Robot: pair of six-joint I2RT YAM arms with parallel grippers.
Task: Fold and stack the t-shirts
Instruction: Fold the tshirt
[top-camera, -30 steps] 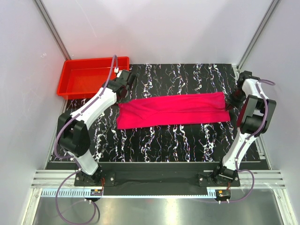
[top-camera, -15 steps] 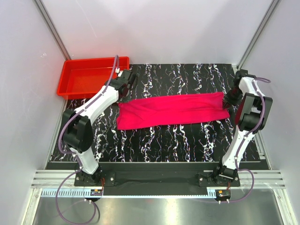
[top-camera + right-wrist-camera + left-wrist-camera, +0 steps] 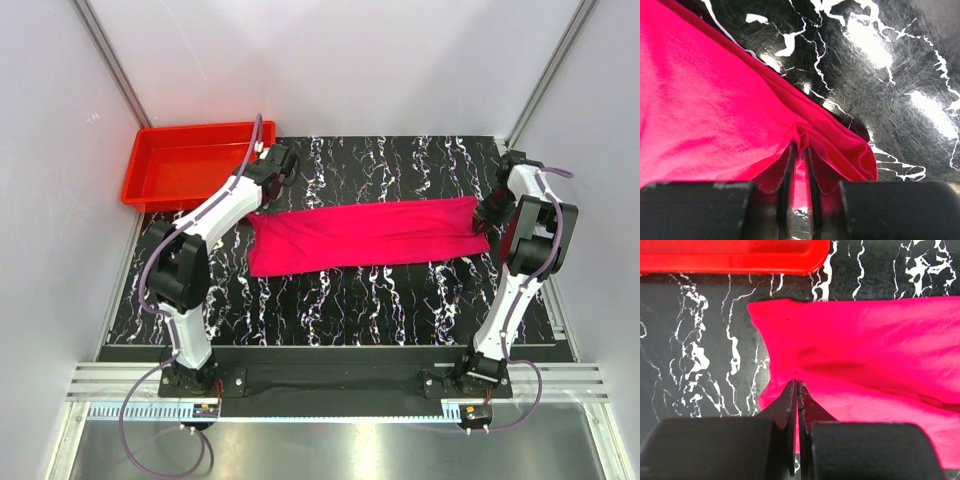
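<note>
1. Nearest, well short of the shirt (image 3: 365, 232), both arm bases stand on a dark plate by a metal rail (image 3: 330, 385).
2. The table (image 3: 380, 295) under the shirt is glossy black with white marble veining. It throws bright glare in the right wrist view.
3. The shirt lies as one long folded band across the table, its left end wider than its right.
4. The left gripper (image 3: 796, 385) hangs over the shirt's left edge, fingers pressed together with nothing visibly held.
5. The right gripper (image 3: 800, 147) sits at the shirt's right edge. Its jaws are only a slit apart, and a puckered ridge of cloth is nipped between the tips.
6. Beyond the shirt's left end, apart from it, sits a red tray (image 3: 135, 175).
7. Farther than the shirt rise pale walls (image 3: 350, 60) with slanted metal posts (image 3: 110, 60).
8. From above, the right gripper's fingertips show at the shirt's right edge. Sleeves and collar cannot be made out, and each wrist view cuts the shirt off.
</note>
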